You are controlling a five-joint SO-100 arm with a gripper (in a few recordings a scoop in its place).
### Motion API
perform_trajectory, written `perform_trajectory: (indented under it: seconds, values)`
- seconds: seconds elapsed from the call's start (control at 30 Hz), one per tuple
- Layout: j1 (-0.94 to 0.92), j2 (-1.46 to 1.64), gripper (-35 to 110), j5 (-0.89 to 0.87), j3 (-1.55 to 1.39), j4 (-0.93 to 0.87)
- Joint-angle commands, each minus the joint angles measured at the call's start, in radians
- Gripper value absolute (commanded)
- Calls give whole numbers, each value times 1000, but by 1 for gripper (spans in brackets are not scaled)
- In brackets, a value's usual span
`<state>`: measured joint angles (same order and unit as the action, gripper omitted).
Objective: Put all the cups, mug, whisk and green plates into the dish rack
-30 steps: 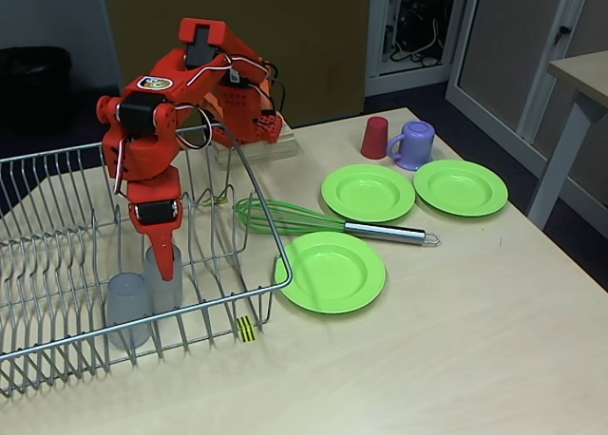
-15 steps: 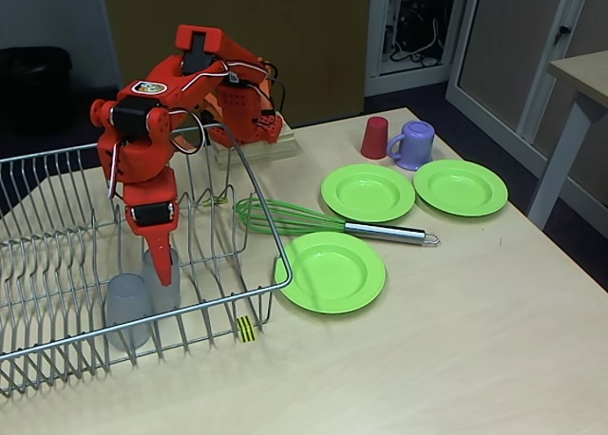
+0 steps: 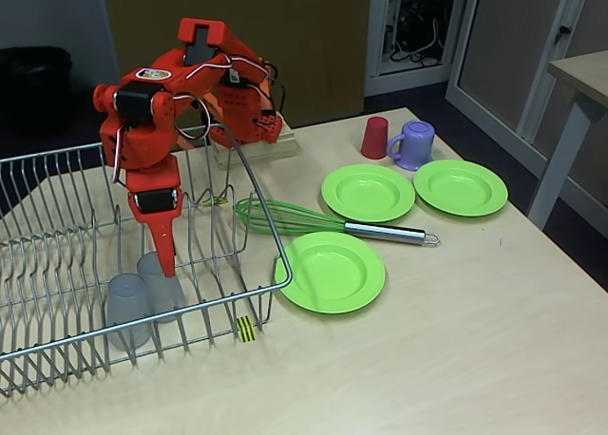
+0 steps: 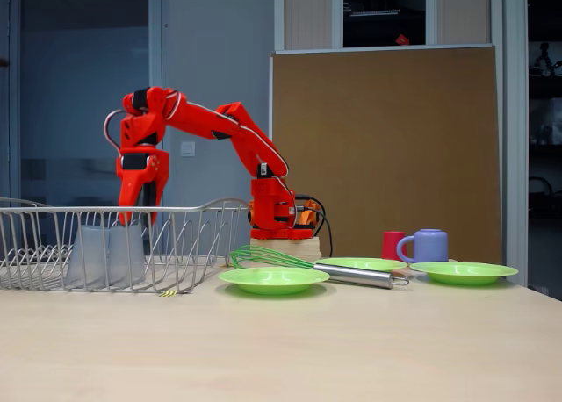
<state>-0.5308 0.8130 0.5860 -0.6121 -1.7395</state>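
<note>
Pale wood table (image 3: 456,359), brown board (image 4: 386,139) behind; gripper (image 3: 166,261) over rack tumblers (image 3: 142,297), part open, empty.

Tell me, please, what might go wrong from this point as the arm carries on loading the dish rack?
The hand hangs just above the second grey tumbler in the dish rack; lifting carelessly could snag it or tip it against the other tumbler. The whisk lies between the green plates, so grabbing it may nudge them. Its slim handle could slip.

rack (image 3: 57,264): shiny metal wire | tumblers (image 3: 128,307): frosted plastic | plates (image 3: 332,271): glossy plastic | table (image 3: 427,359): matt wood-look
</note>
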Motion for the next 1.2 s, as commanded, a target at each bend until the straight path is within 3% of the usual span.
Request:
perform_trajectory:
  seconds: [0.0, 0.27, 0.57, 0.67, 0.87, 1.17]
  values:
    - [32, 141, 32, 17, -28, -34]
    - [206, 439, 30, -63, -221, -40]
    - [604, 822, 29, -460, -742, 78]
    - [779, 927, 20, -741, -896, 163]
    - [1144, 1019, 26, -1333, -1083, 302]
    - [1589, 695, 36, -1979, -785, 267]
